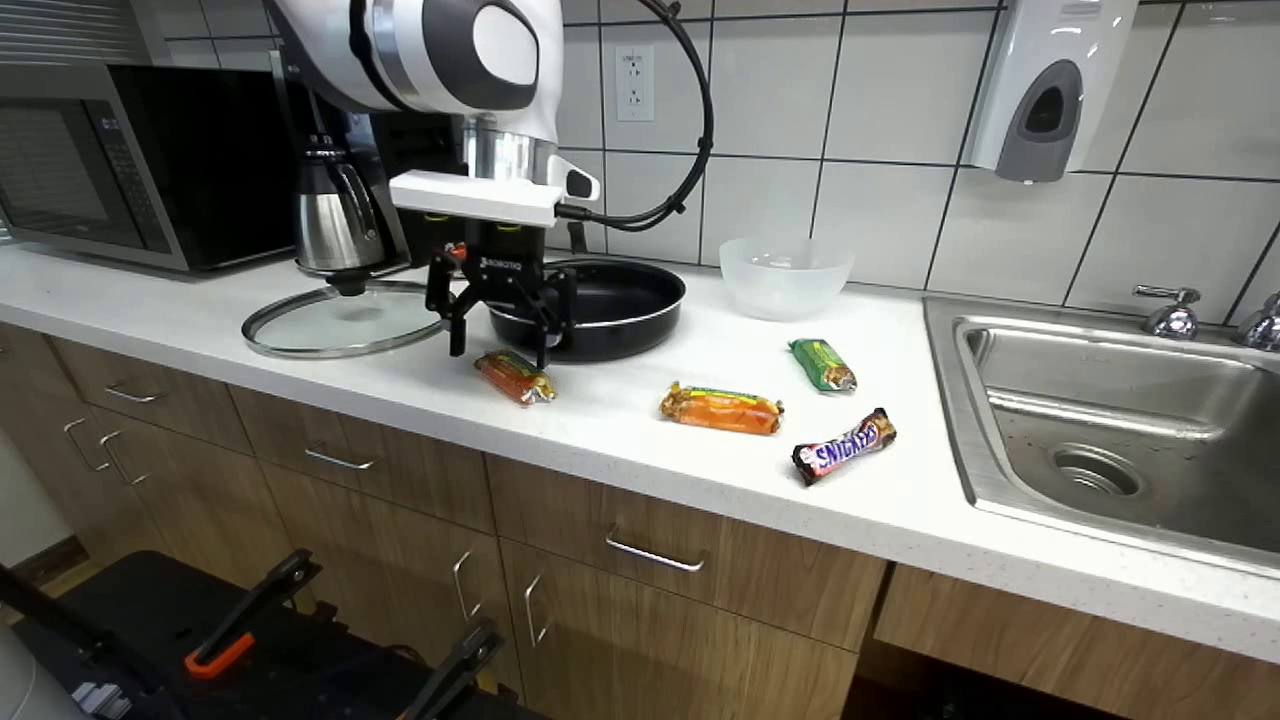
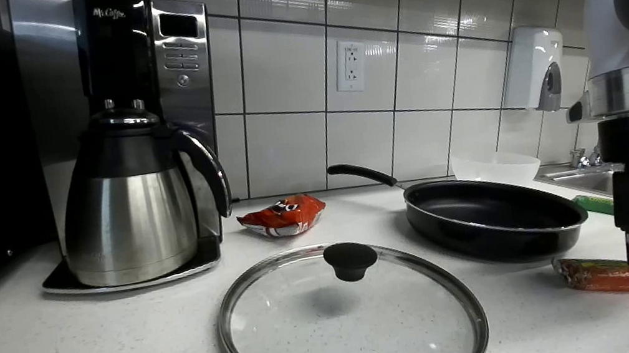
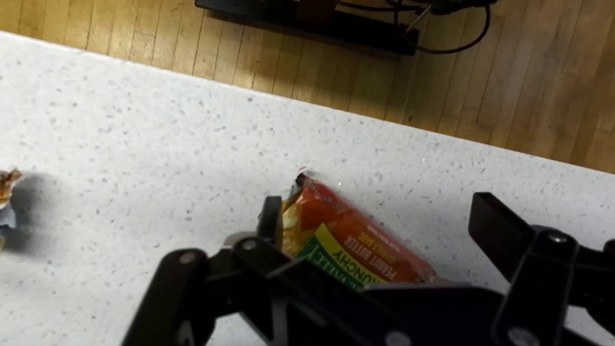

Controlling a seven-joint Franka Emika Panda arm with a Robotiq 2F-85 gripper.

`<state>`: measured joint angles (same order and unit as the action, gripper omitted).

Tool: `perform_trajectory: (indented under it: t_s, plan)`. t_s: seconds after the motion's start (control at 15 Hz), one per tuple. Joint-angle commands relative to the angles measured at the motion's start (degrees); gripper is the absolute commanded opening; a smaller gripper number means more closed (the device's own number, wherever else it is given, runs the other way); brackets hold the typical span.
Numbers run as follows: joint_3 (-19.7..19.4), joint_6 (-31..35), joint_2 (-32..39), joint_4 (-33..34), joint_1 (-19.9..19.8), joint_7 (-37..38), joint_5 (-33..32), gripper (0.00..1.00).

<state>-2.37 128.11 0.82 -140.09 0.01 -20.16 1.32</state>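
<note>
while the jaws stand apart, they partly hide the granola bar (image 3: 355, 235) in the wrist view.

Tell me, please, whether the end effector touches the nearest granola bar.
Cannot tell: in the wrist view, one finger of the open end effector overlaps the granola bar, hiding any contact.

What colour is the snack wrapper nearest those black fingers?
The snack wrapper is mostly orange-red, with green and yellow; best seen in the wrist view.

The white counter (image 1: 600, 425) carries four wrapped bars (image 1: 512, 377), a glass lid (image 2: 351, 325), pan (image 2: 491, 218) and bowl (image 1: 785, 280)
</note>
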Motion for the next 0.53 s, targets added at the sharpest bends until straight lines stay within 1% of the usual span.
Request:
perform_trajectory:
  t_s: [0.0, 0.47]
  plan:
    - [0.9, -0.6, 1.9, 1.9, -0.3, -2.7, -0.9, 1.0]
    - [1.2, -0.2, 4.1, 3.2, -0.5, -4.6, -1.7, 1.0]
